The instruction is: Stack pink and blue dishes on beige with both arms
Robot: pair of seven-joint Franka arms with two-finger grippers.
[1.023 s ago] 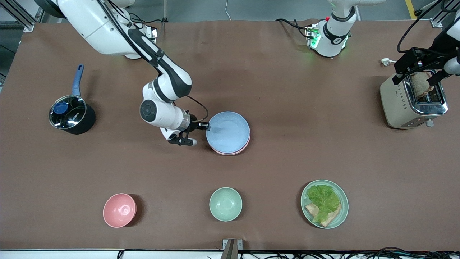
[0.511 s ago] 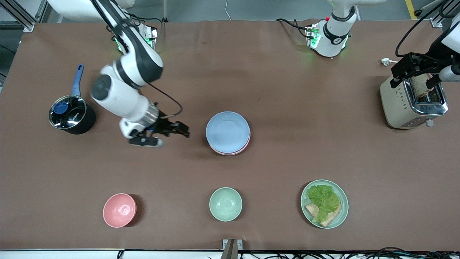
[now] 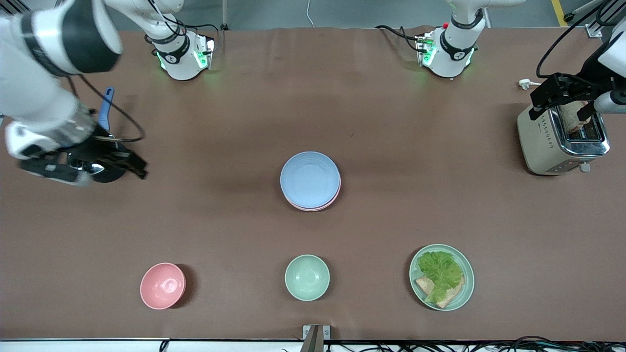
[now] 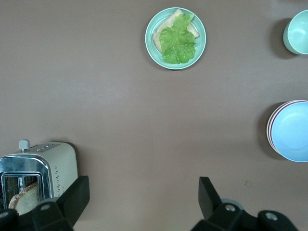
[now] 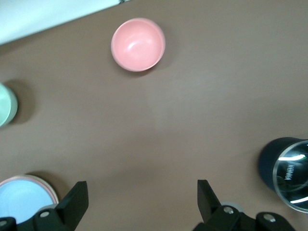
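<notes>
My biggest worry is the table (image 3: 391, 146) itself being crowded at my ends: my right arm rides high over the black saucepan (image 3: 105, 168) at its end of the table, and a careless drop there could clip the lid or the blue handle (image 3: 105, 108). At the other end my left arm hangs high above the toaster (image 3: 562, 142), where a slice of bread stands in the slot; only a deep dip could knock it. The stack sits mid-table, well apart from both of my arms: the blue plate (image 3: 310, 179) lies on top, the pink plate (image 3: 320, 205) shows only as a rim beneath it, and the beige plate I cannot make out at all, so I judge it is underneath but cannot confirm. The top plate looks slightly off-centre, so a nudge might slide it. My right gripper (image 3: 105, 161) is spread wide and empty; my left gripper (image 3: 562, 100) is likewise wide and holds nothing. Nearer the front camera sit the pink bowl (image 3: 163, 285), the green bowl (image 3: 307, 277) and the green plate (image 3: 441, 276) with lettuce, all untouched.
</notes>
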